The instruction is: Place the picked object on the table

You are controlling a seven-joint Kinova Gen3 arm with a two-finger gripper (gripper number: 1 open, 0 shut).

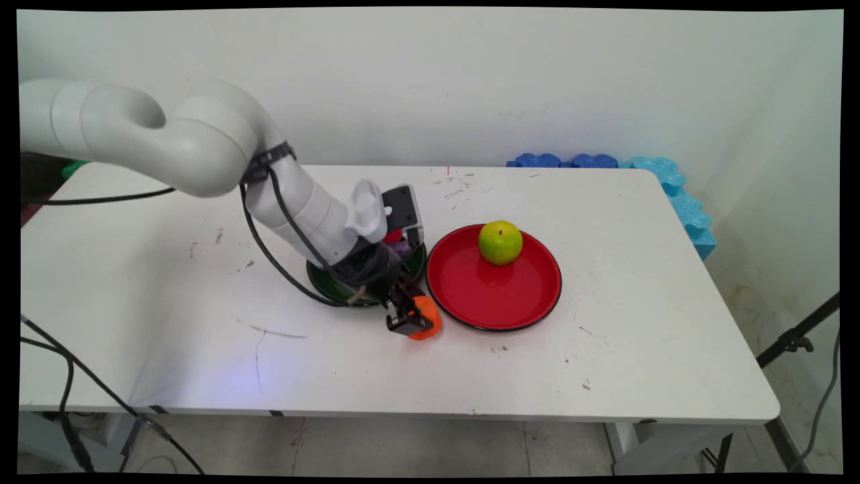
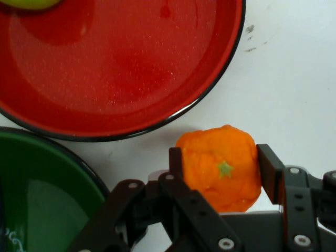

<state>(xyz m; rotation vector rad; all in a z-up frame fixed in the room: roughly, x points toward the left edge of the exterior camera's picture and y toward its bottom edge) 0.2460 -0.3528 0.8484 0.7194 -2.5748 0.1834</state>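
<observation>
Orange (image 2: pixel 223 168) pinched between fingers (image 2: pixel 176 160) (on table (image 2: pixel 294 79)), beside red plate (image 2: pixel 121 68).

From the main view you look down from above the table's (image 1: pixel 605 376) near side toward the far wall. The hand view looks closely down along the gripper (image 2: pixel 220 170). Both views share the orange (image 1: pixel 426 318), red plate (image 1: pixel 497 296) and green plate (image 1: pixel 336 286).

The white table (image 1: pixel 605 349) carries a red plate (image 1: pixel 494 296), a green plate (image 1: pixel 336 286) just beside it on the left – and an orange (image 1: pixel 427 321) near both plates' front edges.
</observation>
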